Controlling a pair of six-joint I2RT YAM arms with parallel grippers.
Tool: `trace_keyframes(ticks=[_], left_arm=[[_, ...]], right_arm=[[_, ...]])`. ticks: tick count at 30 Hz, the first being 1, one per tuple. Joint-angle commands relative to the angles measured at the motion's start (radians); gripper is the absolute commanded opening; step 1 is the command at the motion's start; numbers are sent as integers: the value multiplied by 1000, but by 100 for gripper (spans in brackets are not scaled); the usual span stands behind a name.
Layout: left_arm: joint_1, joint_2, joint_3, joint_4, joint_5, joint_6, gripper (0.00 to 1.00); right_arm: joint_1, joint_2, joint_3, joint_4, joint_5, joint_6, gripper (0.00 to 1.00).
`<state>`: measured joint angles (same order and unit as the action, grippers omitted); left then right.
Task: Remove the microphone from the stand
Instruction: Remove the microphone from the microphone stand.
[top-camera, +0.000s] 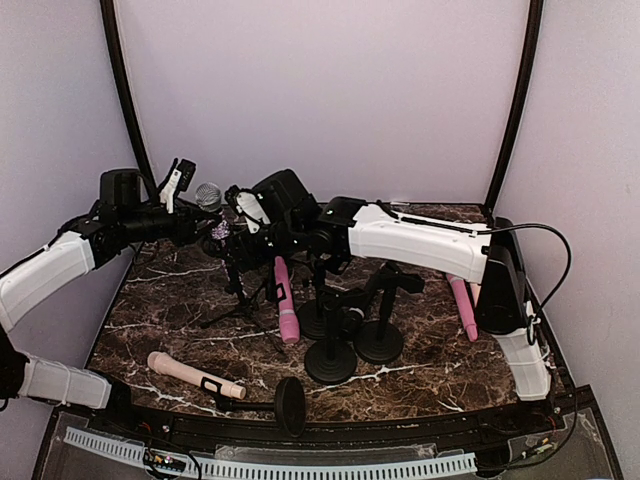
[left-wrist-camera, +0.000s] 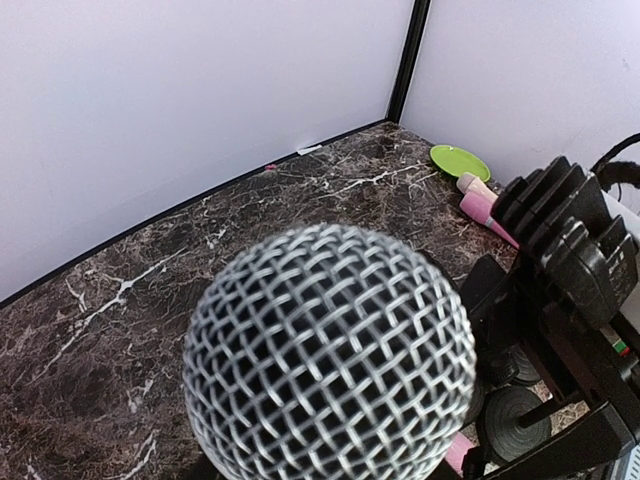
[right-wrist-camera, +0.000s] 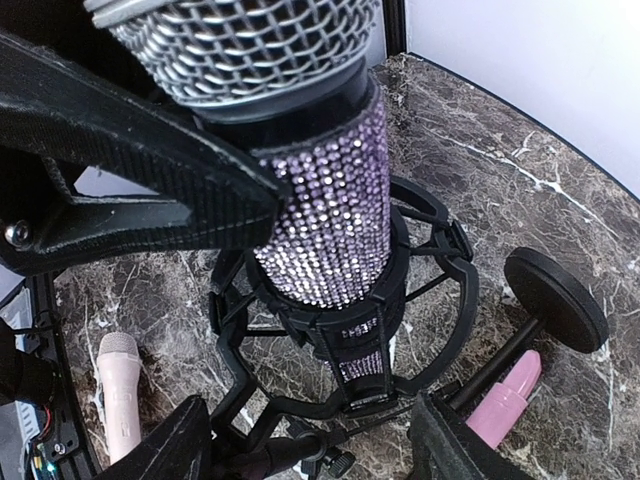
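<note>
The microphone (right-wrist-camera: 325, 210) stands upright in its shock mount (right-wrist-camera: 447, 262) on the tripod stand (top-camera: 240, 298), at the far left of the marble table (top-camera: 430, 350). The left gripper (top-camera: 208, 226) is clamped on the sparkly purple body just under the mesh head. The right gripper (right-wrist-camera: 320, 445) spreads wide, fingers flanking the mount's lower part.
</note>
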<state>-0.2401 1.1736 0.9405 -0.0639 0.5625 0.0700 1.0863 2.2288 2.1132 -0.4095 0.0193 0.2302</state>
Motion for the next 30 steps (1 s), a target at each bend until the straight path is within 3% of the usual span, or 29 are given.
trace_keyframes(ticks=[1, 30], left_arm=[[-11, -76, 88, 100, 63, 9, 0], [-11, -171, 252, 31, -203, -59, 0]], right_arm=[[1, 51, -21, -81, 24, -1, 69], [1, 23, 10, -62, 22, -23, 68]])
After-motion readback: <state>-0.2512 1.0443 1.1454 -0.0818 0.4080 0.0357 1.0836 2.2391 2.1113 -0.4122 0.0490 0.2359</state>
